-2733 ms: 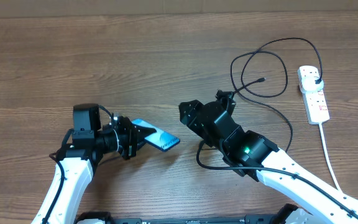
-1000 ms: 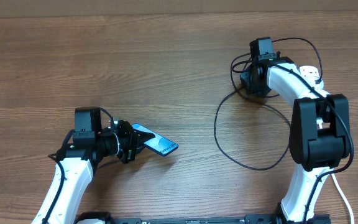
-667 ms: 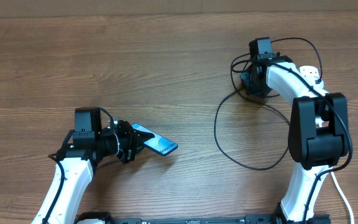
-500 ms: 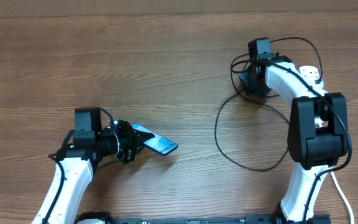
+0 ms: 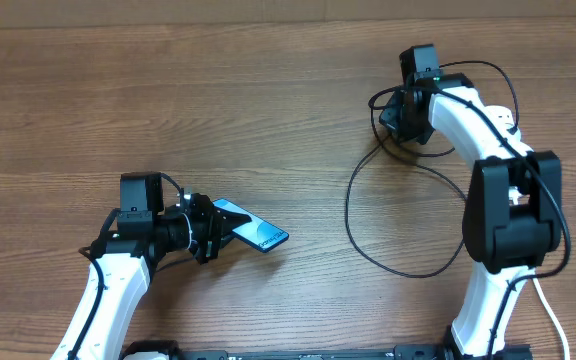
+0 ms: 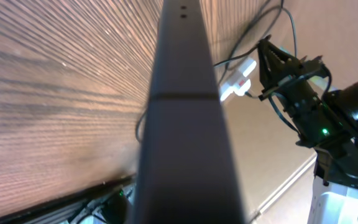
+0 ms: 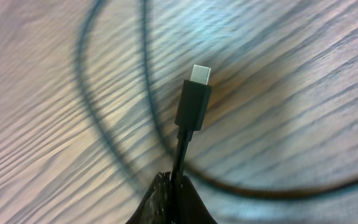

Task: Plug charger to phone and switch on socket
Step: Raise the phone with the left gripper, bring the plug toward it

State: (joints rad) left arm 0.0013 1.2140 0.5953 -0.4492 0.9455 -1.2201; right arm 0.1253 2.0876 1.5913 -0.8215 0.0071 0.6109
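My right gripper [image 5: 398,118] is clamped on the charger cable [image 5: 347,210] just behind its small plug tip [image 7: 195,98], at the far right of the desk [image 5: 168,90]. The tip sticks out clear of the gripper and, as far as I can judge, is lifted off the wood. My left gripper [image 5: 220,228] is closed on the left end of the phone [image 5: 253,228]. It holds the phone tilted at the near left, screen up, free end pointing right.

Handling: the cable is thin, light and floppy, and only the short moulded bit at the tip is stiff. Right behind the tip is the place to hold it (any further back and the tip would prob. droop and wander). The slack lies in loose loops on the desk and will drag a little. The phone is slim, rigid and smooth, so likely slippery and breakable. A push on its port could slide it in my grip, so the push should run along its length, toward my left gripper.

The power strip [image 6: 236,79] sits at the far right, mostly behind my right arm from above. It looks light and may skid when a switch is pressed.

Count: 1 phone, 1 charger cable, 1 power strip. I can't count the switches from here.
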